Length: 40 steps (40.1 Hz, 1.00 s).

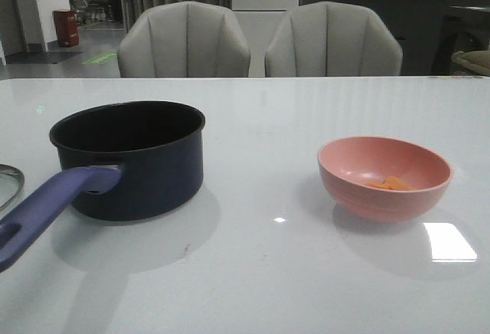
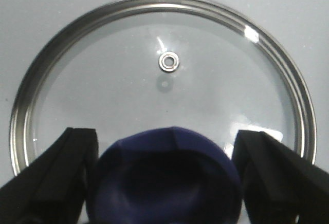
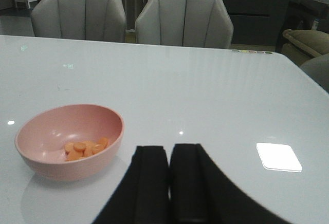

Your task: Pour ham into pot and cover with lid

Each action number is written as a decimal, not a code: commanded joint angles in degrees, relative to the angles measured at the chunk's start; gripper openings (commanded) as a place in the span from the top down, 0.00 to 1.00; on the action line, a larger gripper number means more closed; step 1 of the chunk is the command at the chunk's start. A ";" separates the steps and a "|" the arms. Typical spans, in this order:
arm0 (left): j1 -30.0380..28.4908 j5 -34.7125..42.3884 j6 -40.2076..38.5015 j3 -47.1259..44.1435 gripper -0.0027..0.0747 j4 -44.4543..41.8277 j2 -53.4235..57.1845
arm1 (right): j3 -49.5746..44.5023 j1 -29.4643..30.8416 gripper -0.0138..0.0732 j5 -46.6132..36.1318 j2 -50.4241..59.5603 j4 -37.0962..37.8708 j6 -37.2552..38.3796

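Between the spread fingers of the left gripper [image 2: 163, 183] sits the lid's [image 2: 103, 80] flared blue knob [image 2: 164, 178], glass ringed in metal. Right gripper [image 3: 169, 183] is pressed together. Orange ham [image 3: 85, 149] slices lie in the smooth pink bowl [image 1: 383, 177]; the navy pot [image 1: 130, 158] stands on the glossy counter [image 1: 268, 273].

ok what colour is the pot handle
Purple-blue handle on the dark navy pot; clearest in the front view.

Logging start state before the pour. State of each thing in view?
pot: upright on table, uncovered, looks empty
lid: flat on table, off the pot
ham: in the bowl, unpoured
bowl: upright on table, not held
left gripper: open, straddling lid knob
right gripper: shut, empty
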<state>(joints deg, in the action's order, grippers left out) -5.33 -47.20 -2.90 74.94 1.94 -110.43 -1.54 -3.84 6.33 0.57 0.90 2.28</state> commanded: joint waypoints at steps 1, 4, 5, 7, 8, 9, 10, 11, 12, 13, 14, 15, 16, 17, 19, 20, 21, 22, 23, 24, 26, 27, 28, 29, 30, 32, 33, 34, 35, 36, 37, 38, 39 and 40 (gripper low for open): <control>0.03 0.82 -0.16 2.61 0.27 -0.09 2.95 | 0.31 0.34 0.66 -4.78 1.21 0.70 -0.37; 0.03 -1.03 -0.16 4.54 0.30 -0.09 2.95 | 0.31 0.34 0.66 -4.78 1.21 0.70 -0.37; 0.18 -1.63 -0.16 5.29 0.31 -0.09 3.07 | 0.31 0.34 0.66 -4.78 1.21 0.70 -0.37; 0.24 -3.23 -0.16 6.44 0.33 -0.21 3.51 | 0.31 0.34 0.66 -4.78 1.21 0.70 -0.37; 0.36 -3.92 0.34 6.88 0.34 -0.21 3.80 | 0.31 0.34 0.66 -4.78 1.21 0.70 -0.37; 0.63 -4.46 0.84 7.02 0.36 -0.21 4.30 | 0.31 0.34 0.66 -4.78 1.21 0.70 -0.37; 0.65 -4.58 1.25 7.06 0.37 -0.21 4.73 | 0.31 0.34 0.66 -4.78 1.21 0.70 -0.37; 0.75 -4.69 2.00 7.06 0.38 -0.21 5.29 | 0.31 0.34 0.66 -4.78 1.21 0.70 -0.37; 0.89 -4.69 2.56 6.96 0.40 -0.08 6.06 | 0.31 0.34 0.66 -4.78 1.21 0.70 -0.37; 1.01 -4.69 2.90 6.96 0.42 -0.08 6.96 | 0.31 0.34 0.66 -4.78 1.21 0.70 -0.37; 1.10 -4.69 2.90 6.96 0.44 -0.08 7.57 | 0.31 0.34 0.66 -4.78 1.21 0.70 -0.37; 1.10 -4.45 2.90 6.96 0.45 -0.08 8.52 | 0.31 0.34 0.66 -4.78 1.21 0.70 -0.37; 1.10 -4.32 2.90 6.96 0.47 0.18 9.25 | 0.31 0.34 0.66 -4.78 1.21 0.70 -0.37; 1.10 -4.32 2.90 6.96 0.48 0.32 10.24 | 0.31 0.34 0.66 -4.78 1.21 0.70 -0.37; 1.10 -4.32 2.90 6.96 0.50 0.32 12.11 | 0.31 0.34 0.66 -4.78 1.21 0.70 -0.37; 1.10 -4.32 2.90 6.96 0.51 0.32 13.24 | 0.31 0.34 0.66 -4.78 1.21 0.70 -0.37; 1.10 -4.32 2.90 6.96 0.52 0.55 14.10 | 0.31 0.34 0.66 -4.78 1.21 0.70 -0.37; 1.10 -4.19 2.90 6.83 0.52 0.89 15.28 | 0.31 0.34 0.66 -4.78 1.21 0.70 -0.37; 1.10 -4.03 2.90 6.54 0.52 1.15 16.26 | 0.31 0.34 0.66 -4.78 1.21 0.70 -0.37; 1.10 -3.74 2.90 6.12 0.52 1.74 17.65 | 0.31 0.34 0.66 -4.78 1.21 0.70 -0.37; 1.10 -2.78 2.90 4.94 0.52 2.53 19.89 | 0.31 0.34 0.66 -4.78 1.21 0.70 -0.37; 1.10 -2.18 2.90 4.29 0.52 2.82 21.51 | 0.31 0.34 0.66 -4.78 1.21 0.70 -0.37; 1.10 -1.21 2.90 3.29 0.52 2.99 22.76 | 0.31 0.34 0.66 -4.78 1.21 0.70 -0.37; 1.32 -0.36 2.90 2.43 0.52 2.99 24.52 | 0.31 0.34 0.66 -4.78 1.21 0.70 -0.37; 1.43 0.92 2.90 1.12 0.52 2.86 26.28 | 0.31 0.34 0.66 -4.78 1.21 0.70 -0.37; 2.08 3.32 2.90 -1.38 0.52 2.50 29.49 | 0.31 0.34 0.66 -4.78 1.21 0.70 -0.37; 2.28 4.84 2.90 -2.97 0.52 2.25 30.84 | 0.31 0.34 0.66 -4.78 1.21 0.70 -0.37; 2.76 5.98 2.90 -4.20 0.52 2.00 32.69 | 0.31 0.34 0.66 -4.78 1.21 0.70 -0.37; 3.11 7.43 2.90 -5.90 0.52 1.46 34.05 | 0.31 0.34 0.66 -4.78 1.21 0.70 -0.37; 3.66 8.62 2.90 -7.25 0.52 0.80 35.79 | 0.31 0.34 0.66 -4.78 1.21 0.70 -0.37; 4.13 10.27 2.90 -9.11 0.52 0.37 37.57 | 0.31 0.34 0.66 -4.78 1.21 0.70 -0.37; 4.83 12.08 2.90 -10.54 0.52 -0.16 38.88 | 0.31 0.34 0.66 -4.78 1.21 0.70 -0.37; 5.59 13.42 2.90 -12.48 0.52 -0.49 40.62 | 0.31 0.34 0.66 -4.78 1.21 0.70 -0.37; 6.16 15.11 2.90 -14.43 0.52 -0.69 41.99 | 0.31 0.34 0.66 -4.78 1.21 0.70 -0.37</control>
<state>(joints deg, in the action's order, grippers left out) -1.05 -40.17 0.00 63.92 2.16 -74.33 -1.54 -3.84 6.33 0.57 0.90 2.28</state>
